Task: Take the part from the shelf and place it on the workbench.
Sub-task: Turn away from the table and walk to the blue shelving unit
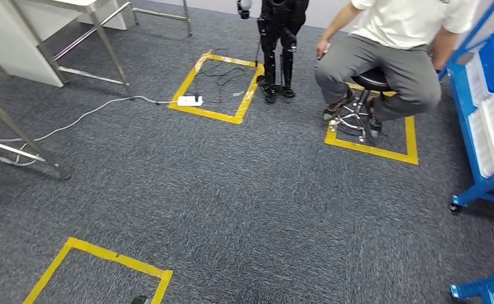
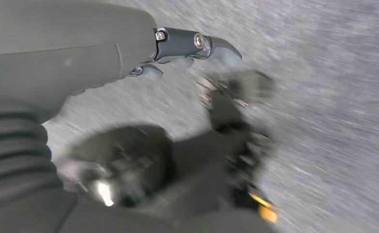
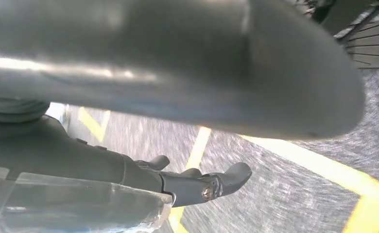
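- The left hand [image 2: 95,53] hangs over blurred grey carpet; its dark fingers [image 2: 197,42] are stretched out straight, apart from the thumb, with nothing between them.
- The right hand [image 3: 129,167] also hangs low, fingers [image 3: 226,177] straight and apart from the thick thumb. A clear flat piece [image 3: 80,199] lies along the hand; whether it is held, I cannot tell.
- Closest on the carpet [image 1: 251,209] is a yellow tape square [image 1: 114,258].
- On the right stands the blue shelf [image 1: 466,120] on castors, with white bins [image 1: 491,133] in rows. The part cannot be made out in them; where it lies, I cannot tell.
- On the left is a metal desk leg [image 1: 16,130], with a white cable [image 1: 73,120] running past it to a power strip [image 1: 189,100].
- The strip lies on the edge of a second tape square [image 1: 194,79].
- A person [image 1: 384,57] sits on a black stool [image 1: 371,79] inside a third tape square [image 1: 411,139], near the shelf.
- Just beside the person stand another robot's black legs [image 1: 279,50].
- Farthest left is another desk [image 1: 99,25].
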Controlling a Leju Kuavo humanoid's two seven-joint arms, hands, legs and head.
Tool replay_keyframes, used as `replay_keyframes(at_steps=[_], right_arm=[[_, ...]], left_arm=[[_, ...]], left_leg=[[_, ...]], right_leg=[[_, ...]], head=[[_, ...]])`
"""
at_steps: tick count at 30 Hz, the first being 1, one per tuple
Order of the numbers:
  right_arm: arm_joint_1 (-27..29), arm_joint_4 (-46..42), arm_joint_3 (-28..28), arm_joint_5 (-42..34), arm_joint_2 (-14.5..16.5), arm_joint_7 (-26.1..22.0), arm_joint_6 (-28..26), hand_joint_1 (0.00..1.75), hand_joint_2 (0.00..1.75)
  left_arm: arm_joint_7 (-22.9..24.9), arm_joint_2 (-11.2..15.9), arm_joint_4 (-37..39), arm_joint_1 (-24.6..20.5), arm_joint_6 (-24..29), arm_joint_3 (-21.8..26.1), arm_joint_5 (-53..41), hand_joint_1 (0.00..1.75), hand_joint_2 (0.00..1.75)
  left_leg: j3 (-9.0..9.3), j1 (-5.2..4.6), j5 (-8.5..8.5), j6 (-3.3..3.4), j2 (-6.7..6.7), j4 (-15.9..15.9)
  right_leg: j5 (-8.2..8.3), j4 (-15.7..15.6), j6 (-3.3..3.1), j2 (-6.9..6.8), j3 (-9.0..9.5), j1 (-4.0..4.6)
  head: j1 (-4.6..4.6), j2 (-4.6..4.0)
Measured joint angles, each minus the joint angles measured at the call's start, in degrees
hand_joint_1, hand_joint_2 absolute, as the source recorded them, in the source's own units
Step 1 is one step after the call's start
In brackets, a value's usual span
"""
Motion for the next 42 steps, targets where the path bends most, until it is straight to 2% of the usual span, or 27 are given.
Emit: replay_keyframes(at_steps=[2,3,5,7,8,10,12,13,14,16,18,20,22,23,25,26,27,29,30,32,33,35,37,38,39,40,42], right_arm=[[-0.2,0.0,-2.2,-3.4,0.1,-1.6,-0.1,0.0,0.0],[-0.4,0.0,-3.4,-4.9,0.1,-2.5,-0.1,0.0,0.0],[-0.8,-0.1,-5.7,-6.9,0.3,-3.8,-0.3,0.0,0.0],[-0.7,-0.1,-7.8,-8.3,0.3,-4.9,-0.5,0.0,0.0],[-0.7,-0.1,-8.7,-8.9,0.4,-5.4,-0.6,0.0,0.0],[-0.8,-0.1,-10.4,-10.0,0.4,-6.2,-0.7,0.0,0.0],[-0.9,-0.1,-11.7,-10.7,0.4,-6.7,-0.6,0.0,0.0],[-1.0,-0.1,-12.3,-10.9,0.4,-6.8,-0.5,0.0,0.0],[-0.9,-0.1,-12.8,-11.0,0.4,-6.9,-0.4,0.0,0.0],[-0.8,-0.1,-13.5,-11.0,0.5,-7.0,-0.3,0.0,0.0],[-0.8,-0.1,-13.9,-10.8,0.7,-7.1,-0.1,0.0,0.0],[-0.9,-0.1,-14.2,-10.9,1.0,-7.2,0.2,0.0,0.0],[-0.8,-0.1,-14.8,-11.4,1.1,-7.5,0.4,0.0,0.0],[-0.7,-0.1,-15.0,-11.6,1.2,-7.6,0.5,0.0,0.0],[-0.9,-0.2,-15.3,-11.5,1.2,-7.9,0.8,0.0,0.0],[-1.0,-0.2,-15.4,-11.4,1.2,-7.9,1.0,0.0,0.0],[-1.1,-0.2,-15.5,-11.3,1.2,-8.0,1.1,0.0,0.0],[-1.1,-0.2,-15.8,-11.2,1.0,-8.2,1.3,0.0,0.0],[-1.0,-0.2,-15.8,-11.1,1.0,-8.2,1.4,0.0,0.0],[-0.8,-0.2,-15.9,-10.9,0.9,-8.1,1.4,0.0,0.0],[-0.9,-0.2,-15.9,-10.7,0.9,-8.1,1.3,0.0,0.0],[-1.0,-0.2,-15.9,-10.5,0.9,-7.9,1.1,0.0,0.0],[-0.8,-0.3,-15.9,-10.1,0.9,-7.8,0.9,0.0,0.0],[-0.6,-0.3,-15.9,-9.9,0.9,-7.6,0.9,0.0,0.0],[-0.4,-0.3,-15.9,-9.7,0.9,-7.5,0.9,0.0,0.0],[-0.3,-0.3,-15.9,-9.6,0.9,-7.3,0.9,0.0,0.0],[-0.3,-0.3,-15.9,-9.4,0.9,-7.1,0.9,0.0,0.0]], left_arm=[[-4.6,-0.1,0.0,0.0,-0.9,2.6,5.3,0.0,1.75],[-6.7,-0.1,-0.1,0.0,-0.8,4.4,7.7,0.0,1.75],[-9.1,-0.1,-0.1,-0.1,-0.5,7.6,10.0,0.0,1.75],[-10.1,0.0,-0.1,-0.1,-1.0,9.7,10.5,0.0,1.75],[-10.4,0.1,-0.1,-0.1,-1.3,10.5,10.7,0.0,1.75],[-10.8,0.4,-0.1,0.2,-1.6,11.9,11.2,0.0,1.75],[-11.0,0.6,-0.1,0.6,-1.8,12.9,11.4,0.0,1.75],[-11.0,0.7,-0.1,0.8,-1.8,13.2,11.4,0.0,1.75],[-11.0,0.7,-0.1,0.9,-1.8,13.5,11.4,0.0,1.75],[-11.0,0.9,-0.1,1.0,-1.6,13.9,10.9,0.0,1.75],[-10.8,1.1,0.0,1.0,-1.4,14.1,10.2,0.0,1.75],[-10.8,1.4,0.1,0.9,-1.3,14.2,10.2,0.0,1.75],[-10.8,1.4,0.1,0.7,-1.2,14.3,10.6,0.0,1.75],[-10.8,1.4,0.1,0.7,-1.1,14.5,10.7,0.0,1.75],[-10.8,1.3,0.1,0.7,-1.0,14.6,10.9,0.0,1.75],[-10.8,1.3,0.1,0.8,-1.0,14.7,10.9,0.0,1.75],[-10.8,1.3,0.1,0.9,-1.0,14.7,10.9,0.0,1.75],[-10.8,1.3,0.1,1.0,-0.9,14.8,10.9,0.0,1.75],[-10.7,1.3,0.1,1.0,-0.9,14.8,10.9,0.0,1.75],[-10.6,1.3,0.1,1.0,-0.9,14.9,10.9,0.0,1.75],[-10.5,1.3,0.1,1.0,-0.8,14.9,10.9,0.0,1.75],[-10.3,1.5,0.2,1.1,-0.7,14.9,10.9,0.0,1.75],[-10.2,1.4,0.2,1.2,-0.5,14.9,10.9,0.0,1.75],[-10.2,1.4,0.2,1.2,-0.5,14.9,10.8,0.0,1.75],[-10.1,1.3,0.2,1.2,-0.5,14.9,10.8,0.0,1.75],[-10.1,1.3,0.2,1.4,-0.4,14.9,10.8,0.0,1.75],[-9.8,1.3,0.2,1.9,-0.2,14.9,10.8,0.0,1.75]], left_leg=[[0.05,0.07,-0.26,-0.81,1.38,0.3],[0.12,0.02,-0.53,-1.35,2.01,0.5],[0.43,-0.14,-1.01,-2.3,3.24,0.7],[0.8,0.24,-1.38,-3.08,4.08,0.9],[0.69,0.53,-2.1,-3.41,3.31,1.6],[-1.15,0.96,-5.56,-3.78,-0.26,6.3],[-4.78,0.96,-9.81,-3.6,-3.09,14.4],[-6.3,0.92,-10.77,-3.37,-3.55,17.5],[-6.94,0.81,-10.46,-3.0,-3.74,18.4],[-5.03,0.33,-6.72,-1.85,-4.48,13.6],[-1.58,-0.32,-2.92,-0.41,-7.22,6.0],[-0.22,-0.81,-1.8,0.56,-8.78,2.7],[-0.05,-0.87,-1.33,1.09,-7.52,1.8],[0.28,-0.78,-0.82,1.27,-6.76,1.0],[0.84,-0.59,0.27,1.65,-5.03,-0.8],[0.84,-0.7,0.49,1.68,-4.17,-1.1],[0.69,-0.75,0.58,1.73,-3.28,-1.1],[0.44,-0.72,0.59,1.44,-1.49,-1.1],[0.38,-0.63,0.59,1.18,-0.68,-1.1],[0.42,-0.44,0.44,0.38,0.84,-0.9],[0.45,-0.46,0.23,-0.15,1.55,-0.7],[0.67,-0.59,-0.35,-1.21,2.92,-0.2],[1.04,-0.38,-0.83,-2.05,4.18,0.0],[1.12,-0.07,-1.2,-2.44,4.1,0.3],[0.87,0.23,-2.17,-2.77,3.05,1.3],[0.05,0.48,-3.89,-3.04,1.32,3.5],[-3.25,0.68,-8.66,-3.19,-2.46,11.4]], right_leg=[[2.55,-8.5,1.23,-2.43,5.0,-0.54],[3.53,-11.9,1.3,-3.61,6.93,-0.53],[4.22,-13.9,0.37,-4.33,7.99,-0.22],[4.42,-13.9,-0.83,-2.74,7.88,-0.23],[4.54,-14.0,-1.36,-2.05,7.86,-0.3],[4.82,-14.0,-2.23,-0.69,7.94,-0.38],[5.01,-14.0,-2.7,0.78,7.79,0.25],[5.1,-14.0,-2.85,1.66,7.73,0.61],[5.16,-14.0,-2.95,2.55,7.7,0.94],[5.26,-13.9,-3.09,4.29,7.8,1.39],[5.42,-14.0,-3.06,5.71,7.82,1.5],[5.71,-14.0,-2.69,6.89,7.51,1.28],[6.16,-14.2,-2.02,7.96,7.14,1.21],[6.12,-14.0,-1.84,7.36,6.73,1.37],[4.42,-10.6,-2.02,4.28,4.69,1.7],[2.8,-7.2,-2.23,2.4,2.92,1.58],[1.11,-3.3,-2.27,1.41,1.03,1.38],[-0.61,1.7,-1.58,0.64,-1.16,0.7],[-0.24,1.0,-0.86,0.31,-0.49,0.3],[2.11,-6.9,0.75,-1.58,4.27,-0.48],[3.19,-10.9,1.15,-3.03,6.71,-0.53],[4.14,-14.8,0.63,-4.55,9.02,-0.4],[4.22,-14.8,-0.61,-3.32,8.61,-0.15],[4.27,-14.8,-1.09,-2.58,8.62,-0.27],[4.42,-14.8,-1.58,-1.93,8.63,-0.4],[4.62,-14.9,-2.01,-1.25,8.79,-0.54],[4.93,-14.9,-2.6,0.15,8.7,-0.31]], head=[[0.04,0.0],[0.07,0.0],[-0.13,0.0],[-0.41,0.0],[-0.49,0.0],[-0.65,0.0],[-0.72,0.0],[-0.73,0.0],[-0.72,0.0],[-0.71,0.0],[-0.66,0.0],[-0.78,0.0],[-0.94,0.0],[-0.94,0.0],[-0.75,0.0],[-0.68,0.0],[-0.6,0.0],[-0.6,0.0],[-0.58,0.0],[-0.57,0.0],[-0.51,0.0],[-0.66,0.0],[-0.83,0.0],[-0.85,0.0],[-0.87,0.0],[-0.92,0.0],[-1.04,0.0]])
